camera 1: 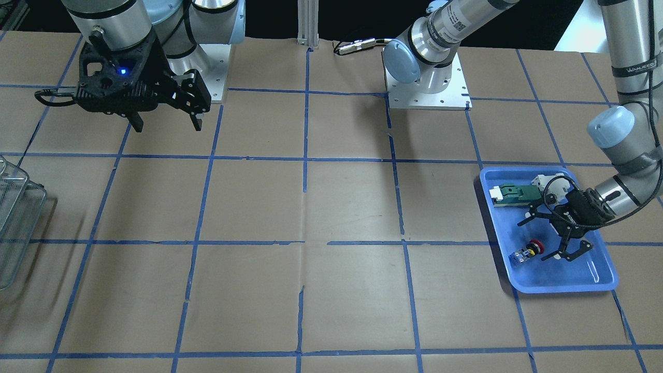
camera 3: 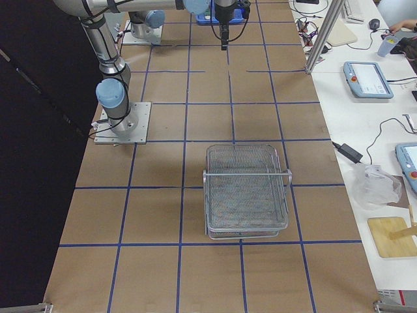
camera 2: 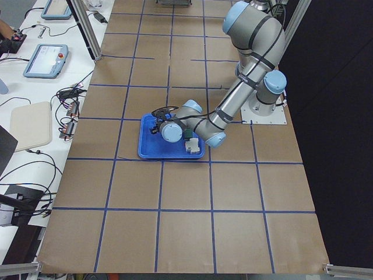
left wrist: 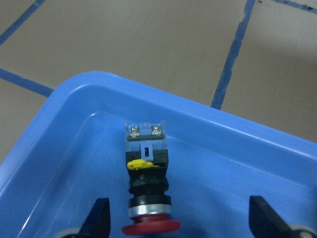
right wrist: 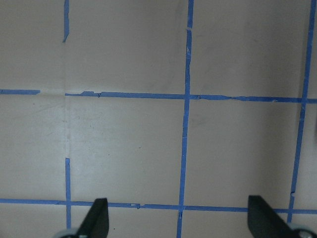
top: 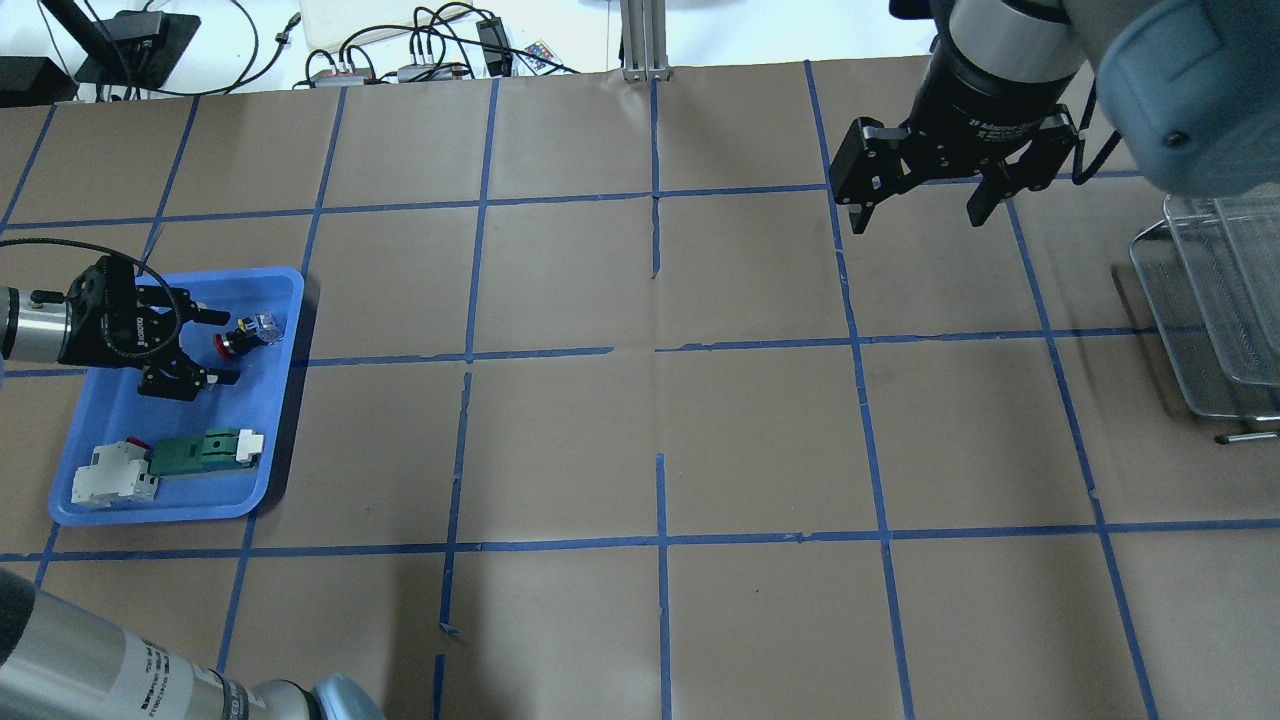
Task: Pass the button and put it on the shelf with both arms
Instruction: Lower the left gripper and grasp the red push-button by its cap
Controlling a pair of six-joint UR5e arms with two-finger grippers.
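1. At the table's left end, the left arm's black two-finger gripper reaches low into a shallow blue plastic tray. Its jaws are spread wide.
2. The small push-button switch, with a red mushroom cap, black collar and blue-and-yellow block body, lies on its side in the tray. It is near the corner farthest from the robot. Its red cap points at the gripper and sits between the two fingertips, nearer one of them and touching neither.
3. At the tray's end nearer the robot, a green-and-white block and a white-and-red block lie side by side.
4. Beyond the tray stretches the table's brown paper cover, crossed by blue tape lines.
5. Past the table's middle, the right arm's black two-finger gripper hangs above the paper, fingers pointing down and jaws spread wide.
6. Farthest off, at the table's right end, the silver wire-mesh shelf with rounded corners and a raised rim stands on the paper, well apart from the tray.
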